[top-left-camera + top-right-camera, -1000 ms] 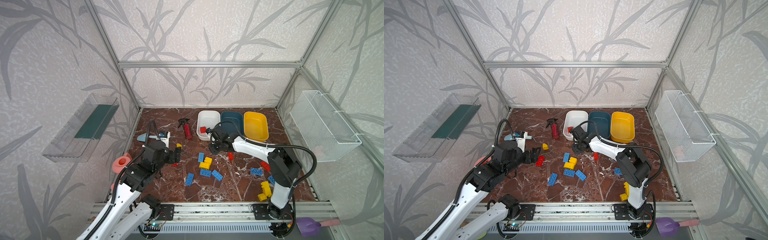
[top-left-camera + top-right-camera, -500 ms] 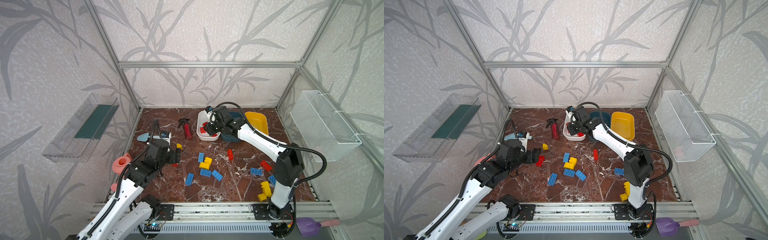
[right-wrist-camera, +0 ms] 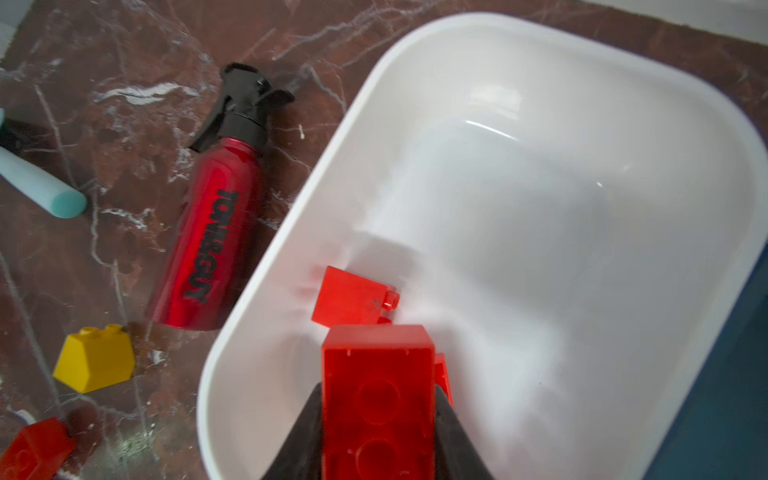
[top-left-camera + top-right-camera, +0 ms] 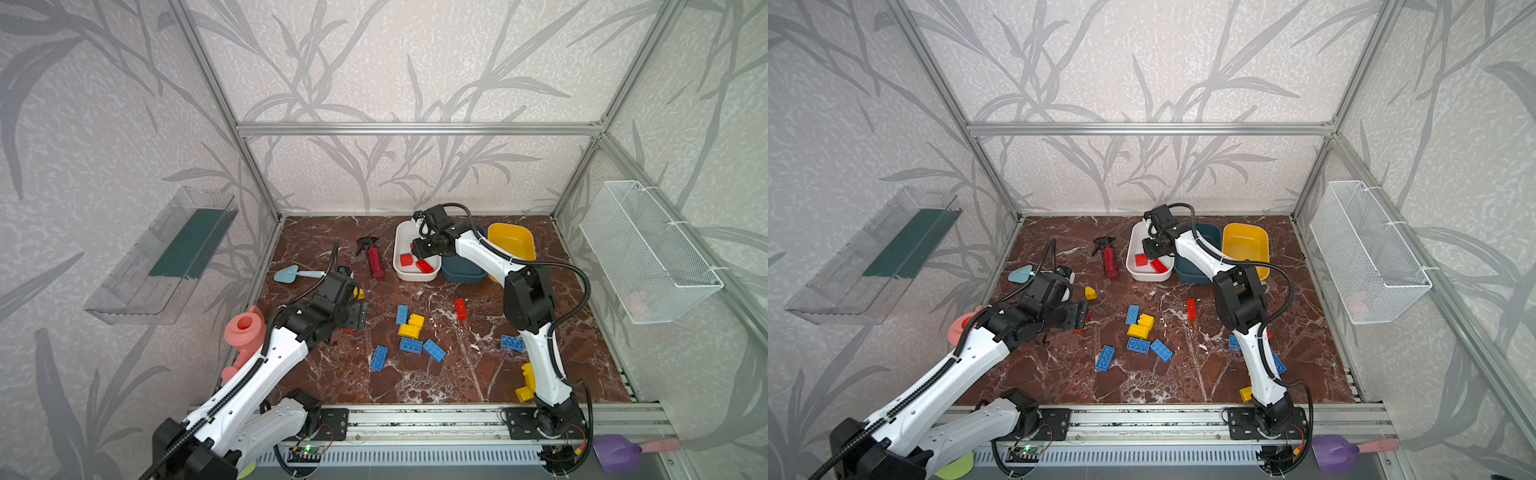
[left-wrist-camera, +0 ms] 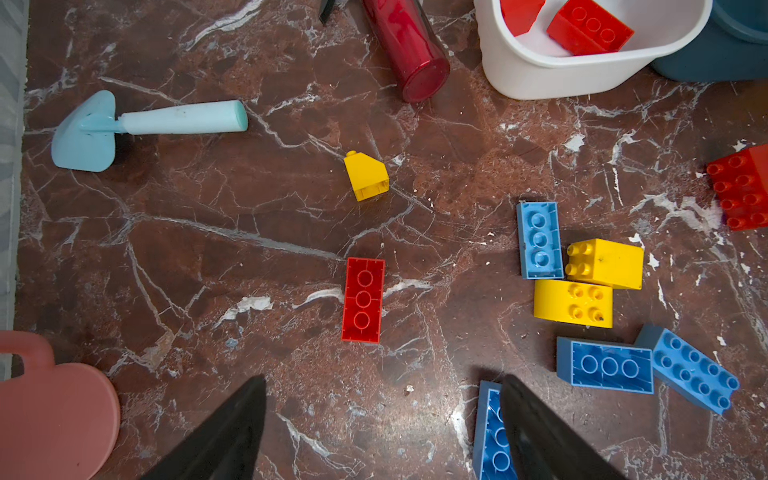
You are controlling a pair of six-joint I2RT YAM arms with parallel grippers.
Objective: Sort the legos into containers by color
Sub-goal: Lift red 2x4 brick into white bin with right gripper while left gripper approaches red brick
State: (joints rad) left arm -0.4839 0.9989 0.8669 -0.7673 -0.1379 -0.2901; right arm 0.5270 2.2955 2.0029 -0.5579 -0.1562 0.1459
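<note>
Currently the right gripper point(image 3: 376, 419) is clamped tight on a red brick point(image 3: 376, 374), jaws pressing its two long sides, underside facing the wrist cam. It hangs over the near end of the white tub point(image 3: 291, 232), w/ two more red legos point(image 4: 406, 259) lying on the tub's bottom. The wrist pitches down. The forearm runs back-left from a raised elbow, and the lower link rises steeply off the base at the front rail. The teal tub point(image 4: 461, 272) sits right against the white one, w/ the yellow tub point(image 4: 511, 245) beyond it; the arm hides part of both.

Left gripper point(image 5: 380, 415): jaws spread wide, nothing btwn them, hovering above the floor. A flat red lego point(image 5: 363, 300) lies just ahead of the fingertips, underside up. The arm stretches low & fwd from the front-left base. Blue/yellow legos point(image 4: 409, 332) sit loose mid-floor, w/ a lone red lego point(image 4: 460, 308) near them. A small yellow sloped piece point(image 5: 366, 176) lies apart.
</note>
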